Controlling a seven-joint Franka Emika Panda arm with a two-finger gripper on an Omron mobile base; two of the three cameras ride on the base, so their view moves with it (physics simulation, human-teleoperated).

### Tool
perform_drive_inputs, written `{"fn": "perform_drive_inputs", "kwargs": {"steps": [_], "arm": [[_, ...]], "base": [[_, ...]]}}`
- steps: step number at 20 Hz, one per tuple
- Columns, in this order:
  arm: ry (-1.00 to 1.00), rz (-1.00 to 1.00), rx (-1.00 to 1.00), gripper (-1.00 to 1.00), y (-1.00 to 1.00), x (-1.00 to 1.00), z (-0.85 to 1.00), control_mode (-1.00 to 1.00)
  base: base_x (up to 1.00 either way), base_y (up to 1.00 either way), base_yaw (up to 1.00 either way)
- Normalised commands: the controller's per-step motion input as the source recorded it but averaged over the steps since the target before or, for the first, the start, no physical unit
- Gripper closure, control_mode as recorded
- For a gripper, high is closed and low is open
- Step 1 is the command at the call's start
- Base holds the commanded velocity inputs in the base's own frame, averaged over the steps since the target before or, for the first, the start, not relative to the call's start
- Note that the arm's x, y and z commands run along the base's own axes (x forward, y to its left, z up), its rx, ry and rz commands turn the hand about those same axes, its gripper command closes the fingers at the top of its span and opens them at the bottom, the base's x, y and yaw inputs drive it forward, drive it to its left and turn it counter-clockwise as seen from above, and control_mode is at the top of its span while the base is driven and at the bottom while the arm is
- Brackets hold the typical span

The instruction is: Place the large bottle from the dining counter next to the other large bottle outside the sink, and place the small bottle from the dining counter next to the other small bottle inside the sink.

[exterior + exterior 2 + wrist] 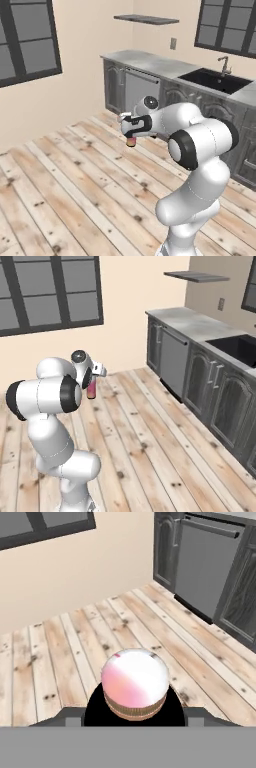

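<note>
A pink bottle (131,142) with a tan band hangs bottom-down over the wooden floor, and my gripper (131,136) is shut on it. From the right base it shows as a pink bottle (92,389) under the gripper (91,382), close to my folded arm. The hand view looks along the bottle (135,683), whose rounded pink and white end faces the camera. I cannot tell whether it is the large or the small one. The black sink (201,79) lies in the grey counter at the far right, also seen as the sink (226,347). The dining counter is out of view.
Dark cabinets (200,381) and a dishwasher front (140,87) run under the counter along the right wall. A faucet (225,65) stands behind the sink. A shelf (146,19) hangs on the wall above. Open wooden floor (65,180) spreads to the left.
</note>
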Motion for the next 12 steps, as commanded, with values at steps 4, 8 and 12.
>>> {"fn": "perform_drive_inputs", "kwargs": {"steps": [4, 8, 12], "arm": [[0.0, 0.0, 0.0, 1.0, 0.0, 0.0, 0.0, 1.0], [0.0, 0.0, 0.0, 1.0, 0.0, 0.0, 0.0, 1.0], [0.0, 0.0, 0.0, 1.0, 0.0, 0.0, 0.0, 1.0]], "base": [[0.68, 0.07, -0.37], [0.52, 0.03, -0.4], [0.43, 0.04, -0.4]]}}
